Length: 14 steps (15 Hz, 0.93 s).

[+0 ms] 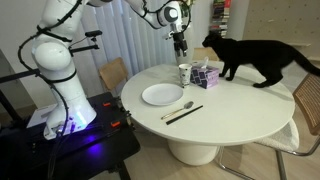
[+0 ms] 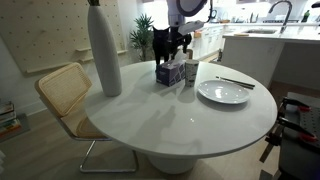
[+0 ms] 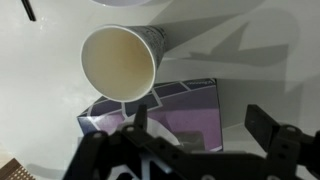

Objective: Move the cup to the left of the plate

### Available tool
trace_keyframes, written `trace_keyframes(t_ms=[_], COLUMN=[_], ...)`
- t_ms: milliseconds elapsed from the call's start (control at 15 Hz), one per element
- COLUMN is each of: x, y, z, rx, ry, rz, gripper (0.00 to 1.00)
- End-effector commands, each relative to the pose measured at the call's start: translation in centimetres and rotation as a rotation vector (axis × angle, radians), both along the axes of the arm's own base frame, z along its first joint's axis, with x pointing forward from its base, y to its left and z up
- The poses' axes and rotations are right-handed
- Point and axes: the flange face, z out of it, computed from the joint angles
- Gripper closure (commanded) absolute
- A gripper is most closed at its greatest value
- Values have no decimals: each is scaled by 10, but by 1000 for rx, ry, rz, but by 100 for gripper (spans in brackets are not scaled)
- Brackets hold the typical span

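My gripper [image 1: 181, 46] hangs released above the cup [image 1: 184, 73]; descending off-centre, I might knock it into the adjacent purple box [image 1: 205, 76].

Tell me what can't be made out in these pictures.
- Cup markings: too small in both exterior views; the wrist view shows mostly its inside.
- Gripper: in an exterior view it blends into the black cat behind it.
- Purple box print: partly covered by the gripper in the wrist view.
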Motion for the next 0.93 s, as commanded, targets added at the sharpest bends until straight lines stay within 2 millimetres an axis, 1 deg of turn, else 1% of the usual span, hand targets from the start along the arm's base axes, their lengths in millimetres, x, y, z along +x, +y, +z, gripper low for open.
trace_keyframes(t_ms=[0,133,200,667,867], x=[-15,-20,-22,-34,-35], y=[2,0,-4,-45,-55], z=[11,12,11,3,-4], rx=[22,29,35,49,62], ry=[34,42,45,67,65], rz=[-89,-125,-144,-232,-199], gripper=[0,0,0,0,0])
